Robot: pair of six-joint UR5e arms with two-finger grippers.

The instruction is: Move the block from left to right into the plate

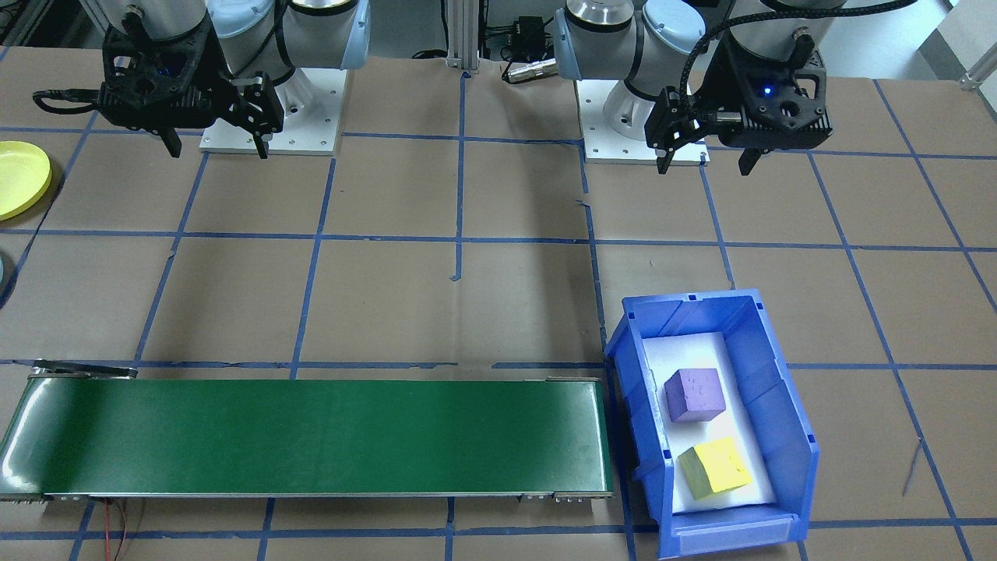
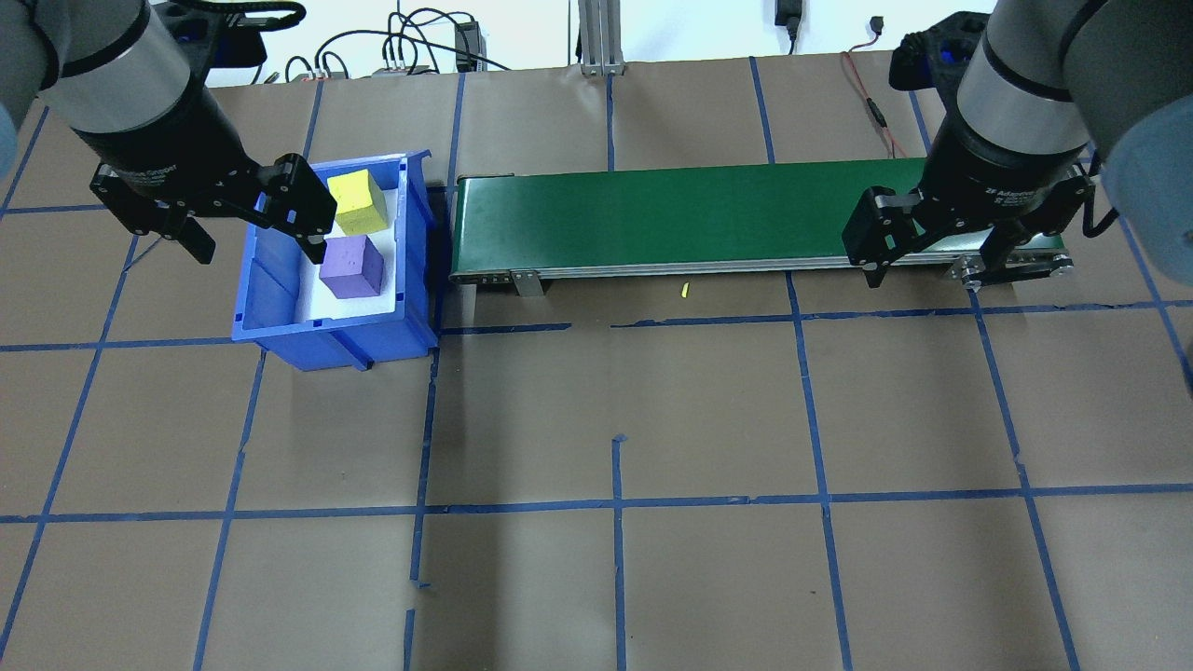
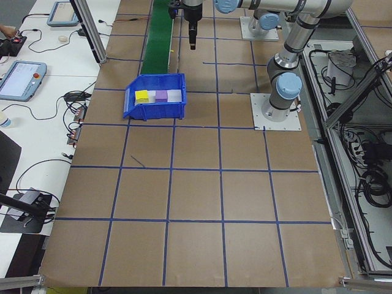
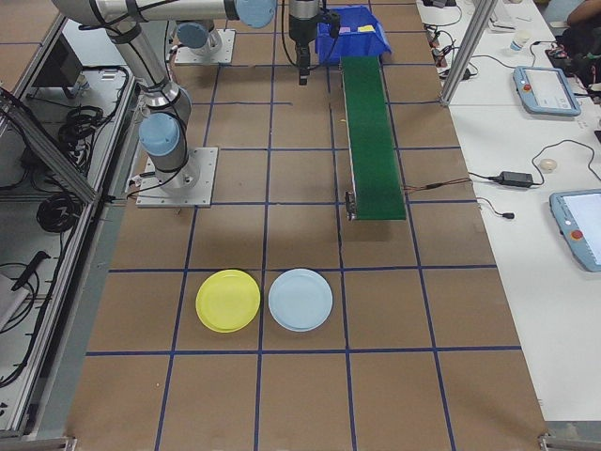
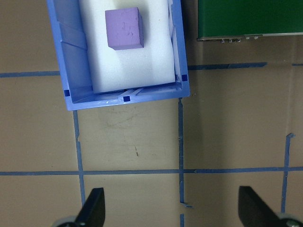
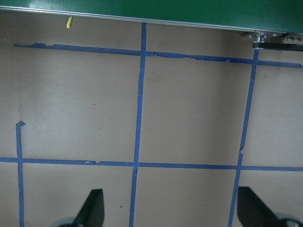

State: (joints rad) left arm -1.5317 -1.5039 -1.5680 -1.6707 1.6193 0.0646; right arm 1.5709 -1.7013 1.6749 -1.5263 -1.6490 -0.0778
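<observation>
Purple block and yellow block sit side by side on white foam in the blue bin, at the robot's left end of the green conveyor. Left gripper hovers above bare table short of the bin, jaws apart, empty. Right gripper waits by the belt's far end, jaws apart.

Risks: bin walls crowd the descent; a finger may clip the rim or nudge the neighbouring block. Two plates, yellow plate and pale blue plate, lie close together, so a drop into the wrong one is possible.
</observation>
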